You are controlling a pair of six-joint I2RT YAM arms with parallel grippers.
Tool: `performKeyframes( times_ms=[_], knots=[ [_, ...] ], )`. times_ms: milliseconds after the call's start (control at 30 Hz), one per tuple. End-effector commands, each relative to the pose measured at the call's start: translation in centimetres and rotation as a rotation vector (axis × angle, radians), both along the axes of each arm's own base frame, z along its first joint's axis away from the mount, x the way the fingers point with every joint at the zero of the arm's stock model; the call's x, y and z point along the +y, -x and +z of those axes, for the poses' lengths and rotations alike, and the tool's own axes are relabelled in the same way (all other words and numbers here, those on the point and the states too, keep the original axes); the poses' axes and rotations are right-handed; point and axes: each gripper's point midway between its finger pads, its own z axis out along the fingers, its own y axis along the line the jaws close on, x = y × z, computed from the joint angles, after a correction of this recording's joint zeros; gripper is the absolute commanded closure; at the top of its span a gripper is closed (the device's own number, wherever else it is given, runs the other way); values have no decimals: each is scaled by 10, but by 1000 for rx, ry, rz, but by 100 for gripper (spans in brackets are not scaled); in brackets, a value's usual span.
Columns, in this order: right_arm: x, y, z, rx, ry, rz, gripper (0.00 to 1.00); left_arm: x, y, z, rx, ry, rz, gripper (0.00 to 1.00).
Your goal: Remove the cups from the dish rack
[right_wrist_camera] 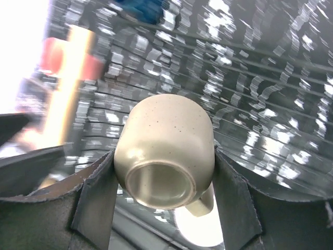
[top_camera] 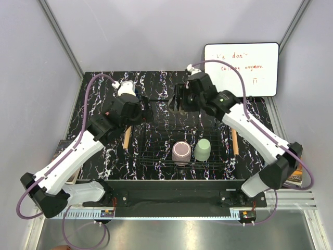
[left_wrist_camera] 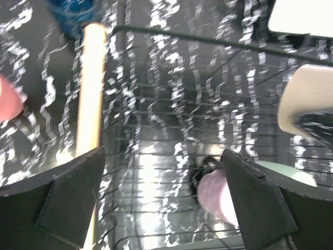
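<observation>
Right claw (right_wrist_camera: 164, 195): closed on the beige cup (right_wrist_camera: 165, 148). I see one finger pressed to each side of it, and the cup's base faces the wrist camera.
Right claw, place: over the far end of the dish rack (top_camera: 156, 153) in the overhead view. I cannot tell whether the cup is clear of the wire.
Left claw (left_wrist_camera: 162, 156): spread wide, holding nothing. It hangs over the rack's left part, just inside the left wooden bar (left_wrist_camera: 91, 88).
Between the claws: the two are near each other but apart over the far end. From the left wrist I see the beige cup at the right edge.
Mauve cup (top_camera: 181, 152): in the rack, towards the near end. In the left wrist view it lies beside that claw's right finger.
Mint green cup (top_camera: 202, 149): in the rack, just beside the mauve cup on its right.
Dark blue cup (left_wrist_camera: 73, 13): outside the rack, on the surface by the far end of the left bar. It is blurred.
Pink cup (left_wrist_camera: 8, 101): on the surface left of the same bar, cut by the frame edge.
Overhead note: the left arm hides both of these cups.
Right wooden bar (top_camera: 234, 141): partly under the right arm.
Surface (top_camera: 99, 96): black with white marbling.
Whiteboard (top_camera: 241, 69): at the far right, handwritten, behind the right arm's cable.
</observation>
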Motion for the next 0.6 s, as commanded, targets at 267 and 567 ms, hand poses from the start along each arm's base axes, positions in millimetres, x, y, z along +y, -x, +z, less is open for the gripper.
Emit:
performKeyframes(
  times_ms=[267, 567],
  knots=[
    [-12, 7, 110, -5, -803, 187, 100, -37, 12, 106, -407, 428, -240, 1],
    [-7, 38, 141, 37, -1103, 422, 100, -81, 43, 116, -401, 654, -546, 6]
  ],
)
